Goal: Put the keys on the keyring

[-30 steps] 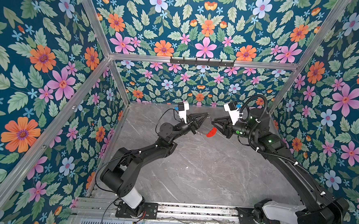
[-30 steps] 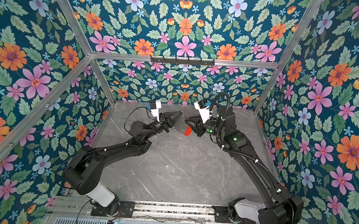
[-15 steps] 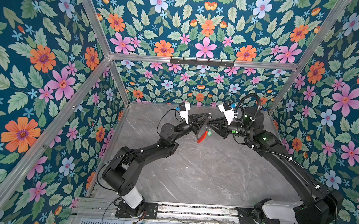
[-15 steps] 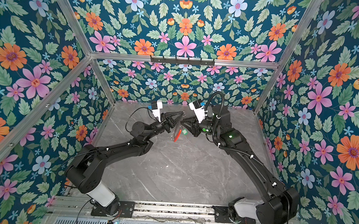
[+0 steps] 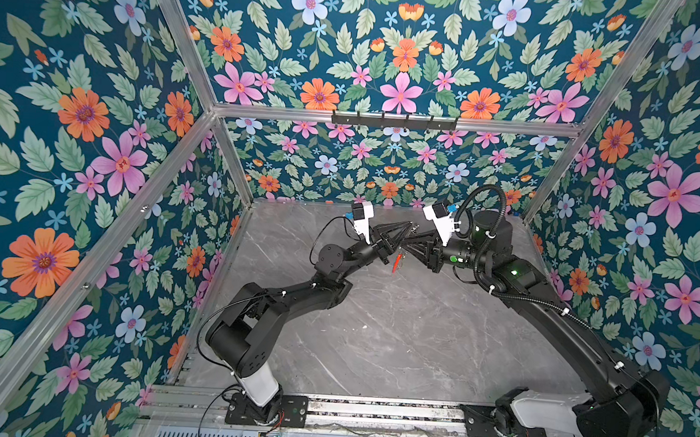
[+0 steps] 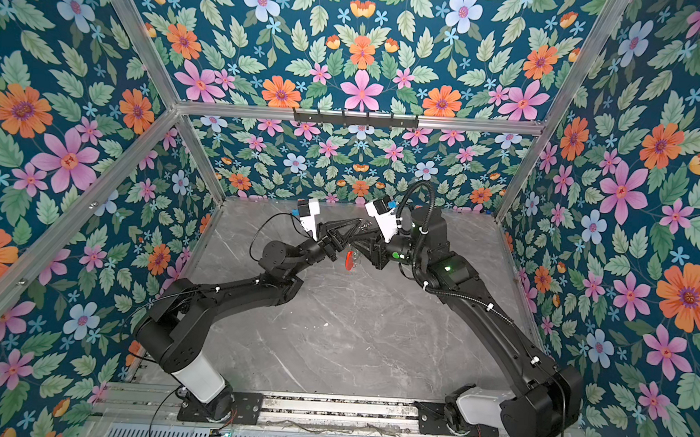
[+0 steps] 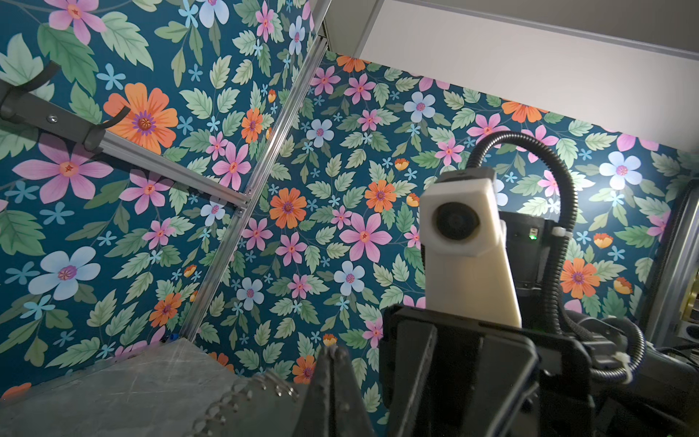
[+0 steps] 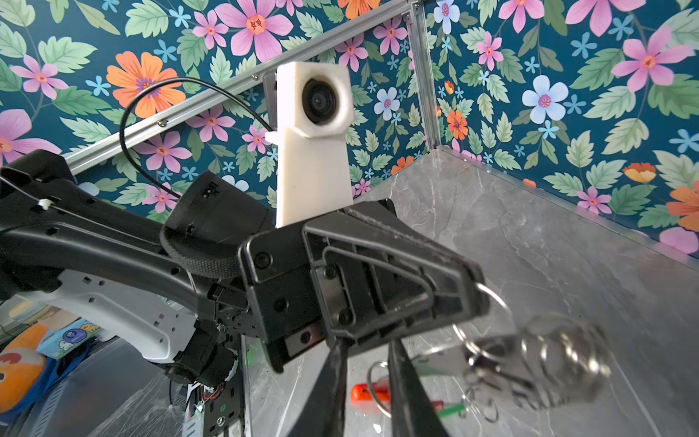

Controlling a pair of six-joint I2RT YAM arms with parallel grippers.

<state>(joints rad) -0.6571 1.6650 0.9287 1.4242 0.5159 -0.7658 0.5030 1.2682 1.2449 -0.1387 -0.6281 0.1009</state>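
Both grippers meet above the back of the table. My left gripper (image 5: pixel 410 228) (image 7: pixel 333 350) is shut on the keyring (image 7: pixel 242 397), a grey hoop fringed with small silver rings (image 8: pixel 537 359). A red-orange tag (image 5: pixel 397 263) (image 6: pixel 350 261) hangs below the jaws. My right gripper (image 5: pixel 406 244) (image 8: pixel 367 342) sits right beside the left one, jaws a narrow gap apart with nothing seen between them. A thin wire ring (image 8: pixel 372 378) and a green tag (image 8: pixel 452 410) of the keys show beyond its fingers, close to the red-orange tag (image 8: pixel 363 393). Whether they hang or lie I cannot tell.
The grey marble table (image 5: pixel 395 334) is boxed in by floral walls on aluminium posts. A black hook rail (image 5: pixel 394 121) runs along the back wall. Both arm bases stand on the metal rail (image 5: pixel 369 412) at the front edge.
My right gripper has moved left until it sits against the left gripper, and its jaws have narrowed a little. The red-orange tag has shifted left and now hangs below both grippers.
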